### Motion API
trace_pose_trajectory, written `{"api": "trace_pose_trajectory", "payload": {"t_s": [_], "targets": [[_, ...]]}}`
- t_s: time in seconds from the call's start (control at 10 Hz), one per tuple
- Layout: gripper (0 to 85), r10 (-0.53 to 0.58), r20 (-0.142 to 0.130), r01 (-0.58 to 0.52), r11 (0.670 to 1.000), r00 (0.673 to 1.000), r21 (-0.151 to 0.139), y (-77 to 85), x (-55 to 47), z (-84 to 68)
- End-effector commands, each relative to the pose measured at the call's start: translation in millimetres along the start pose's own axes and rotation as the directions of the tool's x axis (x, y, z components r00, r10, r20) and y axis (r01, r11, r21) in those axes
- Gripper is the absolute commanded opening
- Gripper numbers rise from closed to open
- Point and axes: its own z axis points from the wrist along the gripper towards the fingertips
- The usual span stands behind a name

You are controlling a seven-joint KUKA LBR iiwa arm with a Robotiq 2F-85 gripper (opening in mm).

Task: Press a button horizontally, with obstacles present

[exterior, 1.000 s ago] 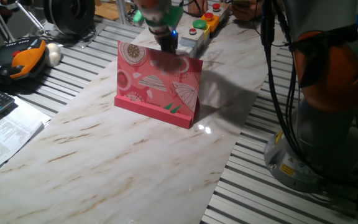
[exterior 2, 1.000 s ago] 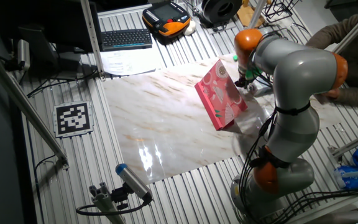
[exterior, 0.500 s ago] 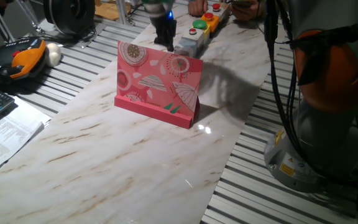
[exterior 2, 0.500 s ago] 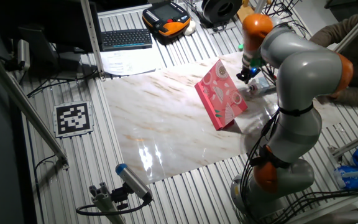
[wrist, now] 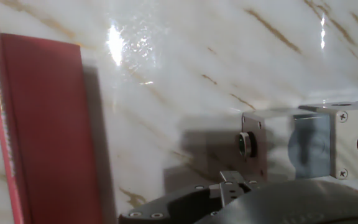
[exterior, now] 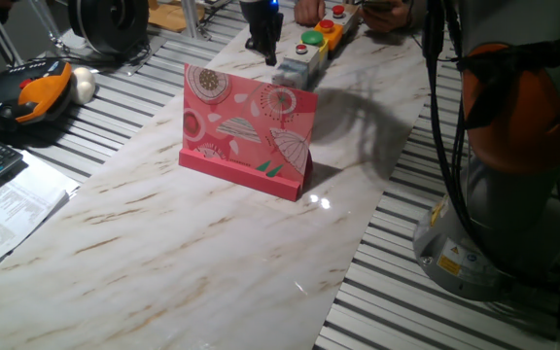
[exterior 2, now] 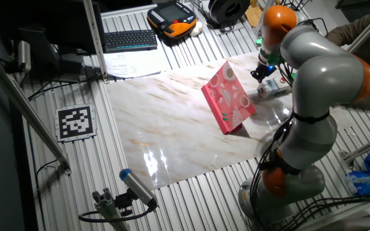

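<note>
Plainly visible gripper (exterior: 263,49) behind card board (exterior: 249,126).

Bright overhead glare on marble tabletop (exterior: 212,253)

- This is a robot lab.
- A big grey and orange robot arm (exterior 2: 313,70) stands by a marble table (exterior: 192,243).
- A keyboard (exterior 2: 130,40), papers (exterior: 3,209) and cables (exterior: 445,146) lie on metal slats (exterior: 426,301).
</note>
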Motion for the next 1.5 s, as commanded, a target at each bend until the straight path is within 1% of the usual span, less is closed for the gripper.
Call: {"api": "trace_pose_trajectory", "payload": {"t_s": [0.0,0.1,0.2,0.3,0.4,0.5,0.6,0.7,0.8,0.9,1.0,1.1,1.3,1.4], "targets": [[0.0,-0.005,0.003,0.005,1.000,1.000,0.007,-0.1,0.0,-0.1],[0.0,-0.019,0.006,0.019,0.999,1.000,0.026,-0.1,0.0,-0.1],[0.0,-0.035,0.025,0.034,0.999,0.999,0.023,-0.1,0.0,-0.1],[0.0,-0.048,0.075,0.048,0.999,0.996,0.001,-0.1,0.0,-0.1],[0.0,-0.069,0.120,0.070,0.998,0.990,-0.001,-0.1,0.0,-0.1],[0.0,-0.081,0.137,0.083,0.997,0.987,-0.010,-0.1,0.0,-0.1],[0.0,-0.093,0.140,0.098,0.995,0.986,-0.029,-0.1,0.0,-0.1],[0.0,-0.091,0.121,0.099,0.993,0.988,-0.063,-0.1,0.0,-0.1],[0.0,-0.080,0.087,0.087,0.993,0.993,-0.080,-0.1,0.0,-0.1],[0.0,-0.059,0.053,0.063,0.995,0.997,-0.072,0.9,0.5,-4.1],[0.0,-0.036,0.028,0.037,0.998,0.999,-0.054,9.5,1.2,-27.7],[0.0,-0.017,0.009,0.017,0.999,1.000,-0.034,22.5,-0.3,-54.0],[0.0,0.042,-0.011,-0.043,0.999,0.999,-0.030,46.1,0.4,-87.9],[0.0,0.067,-0.022,-0.068,0.997,0.997,-0.021,55.4,3.3,-100.6]]}}
